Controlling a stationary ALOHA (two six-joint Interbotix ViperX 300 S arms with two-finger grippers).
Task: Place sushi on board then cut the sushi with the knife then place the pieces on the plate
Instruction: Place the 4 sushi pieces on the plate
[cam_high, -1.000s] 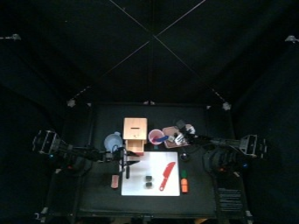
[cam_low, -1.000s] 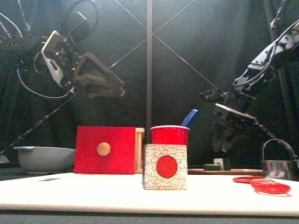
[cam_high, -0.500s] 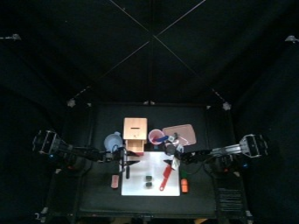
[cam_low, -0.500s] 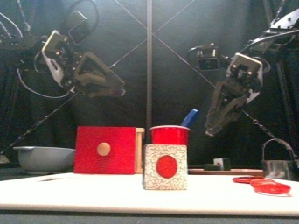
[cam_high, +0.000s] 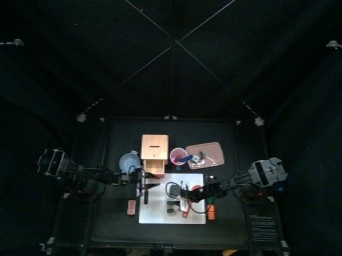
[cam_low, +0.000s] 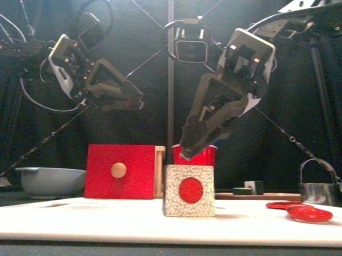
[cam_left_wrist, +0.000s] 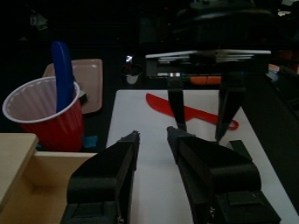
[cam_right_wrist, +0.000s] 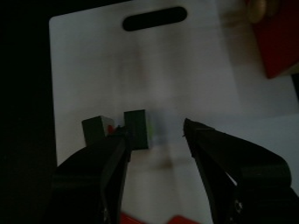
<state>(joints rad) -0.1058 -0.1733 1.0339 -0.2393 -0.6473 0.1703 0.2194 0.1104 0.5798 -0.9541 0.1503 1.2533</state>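
1. The toy sushi roll of dark green blocks (cam_right_wrist: 114, 129) lies on the white cutting board (cam_right_wrist: 152, 79), near its middle. The cutting step appears complete.
2. The right claw (cam_right_wrist: 158, 134) hangs just above the roll, jaws spread wide and pinching nothing. The roll sits toward one jaw, not centred in the gap.
3. Judgement: the spread is set to straddle the roll, probably to pick up a cut piece for the tray.
4. The red toy knife (cam_left_wrist: 187, 109) lies flat on the board beside the roll, free to be picked up. The blue toy knife (cam_left_wrist: 59, 74) stands in the red plastic cup (cam_low: 195, 153).
5. The left claw (cam_left_wrist: 152, 136) is raised near the pale wooden box with a red drawer front (cam_low: 120, 170). Its jaws are parted by a narrow gap and empty, which keeps the cutting area clear.
6. The flat pink tray (cam_high: 207, 153) lies on the desk (cam_high: 104, 222) behind the board, within reach for the cut pieces.
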